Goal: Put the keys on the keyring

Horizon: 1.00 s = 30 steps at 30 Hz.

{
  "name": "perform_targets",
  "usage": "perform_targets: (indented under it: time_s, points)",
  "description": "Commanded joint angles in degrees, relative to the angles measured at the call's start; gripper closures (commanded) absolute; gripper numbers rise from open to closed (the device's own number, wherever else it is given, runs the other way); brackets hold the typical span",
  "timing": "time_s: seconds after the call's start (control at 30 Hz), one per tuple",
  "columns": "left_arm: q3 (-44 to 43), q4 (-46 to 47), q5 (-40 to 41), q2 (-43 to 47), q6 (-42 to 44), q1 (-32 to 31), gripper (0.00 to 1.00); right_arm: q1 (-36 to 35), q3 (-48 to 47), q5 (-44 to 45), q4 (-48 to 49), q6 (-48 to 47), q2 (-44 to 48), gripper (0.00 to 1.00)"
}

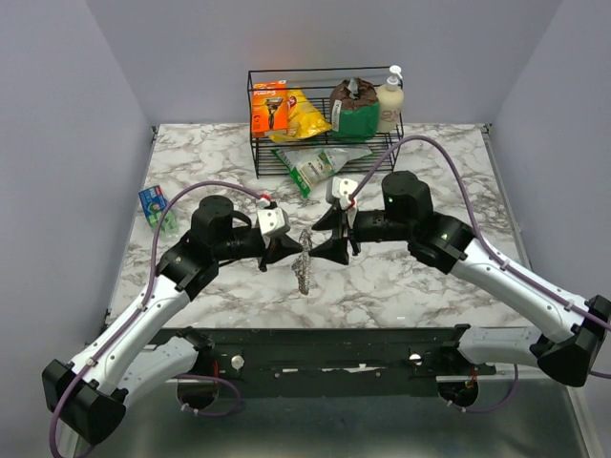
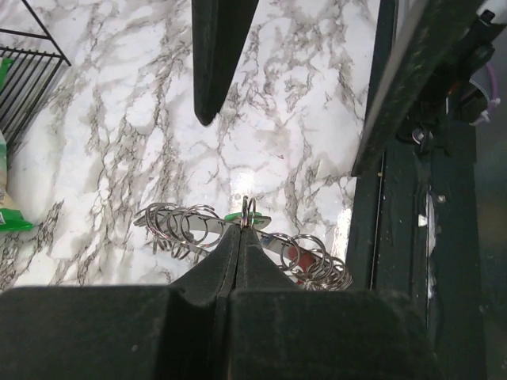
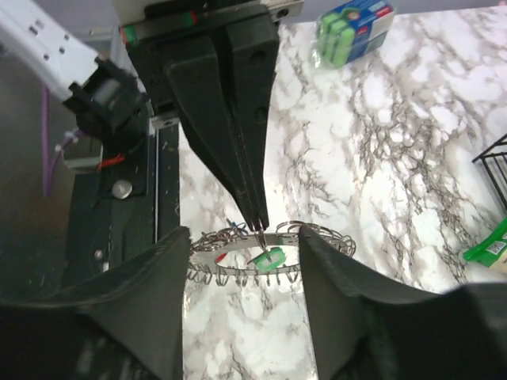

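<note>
The keyring (image 1: 305, 262) is a silver band fringed with small split rings, hanging above the marble between the two grippers. My left gripper (image 1: 286, 250) is shut, its tips (image 2: 242, 231) pinching a small ring at the keyring (image 2: 178, 226). In the right wrist view a green-headed key (image 3: 269, 258) dangles from that pinched ring, just below the left fingertips (image 3: 255, 214). A bit of red (image 2: 299, 257) shows among the rings. My right gripper (image 3: 245, 257) stands open, both fingers to the right of the keyring (image 3: 238, 241), touching nothing I can see.
A black wire basket (image 1: 325, 119) with packets and a bottle stands at the back. A green packet (image 1: 315, 164) lies in front of it. A blue and green box (image 1: 153, 202) sits at the left edge. The arms' black base rail (image 1: 325, 348) runs along the near edge.
</note>
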<state>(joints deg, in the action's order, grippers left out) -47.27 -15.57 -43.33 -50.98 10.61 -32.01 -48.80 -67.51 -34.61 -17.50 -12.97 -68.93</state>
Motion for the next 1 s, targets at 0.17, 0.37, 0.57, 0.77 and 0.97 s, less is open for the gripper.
perform_targets:
  time_s: [0.17, 0.37, 0.57, 0.77, 0.97]
  points:
    - [3.49, 14.23, 4.57, 5.36, -7.09, -0.25, 1.0, 3.61, 5.54, 3.59, 10.98, 7.69, 4.93, 0.22]
    - [7.18, 23.63, 3.79, 9.23, -12.0, -0.25, 1.0, 7.83, 9.76, -5.02, 16.69, 10.59, 7.22, 0.2]
    - [11.75, 36.19, 1.24, 11.25, -18.77, -0.25, 1.0, 9.24, 14.49, -11.79, 24.77, 12.18, 10.56, 0.23]
    - [16.93, 52.71, -1.75, 11.61, -25.9, -0.25, 1.0, 9.42, 16.62, -17.49, 32.34, 16.22, 12.76, 0.24]
    - [18.96, 63.28, -4.3, 10.38, -31.35, -0.25, 1.0, 9.42, 16.53, -23.74, 39.71, 21.66, 10.05, 0.31]
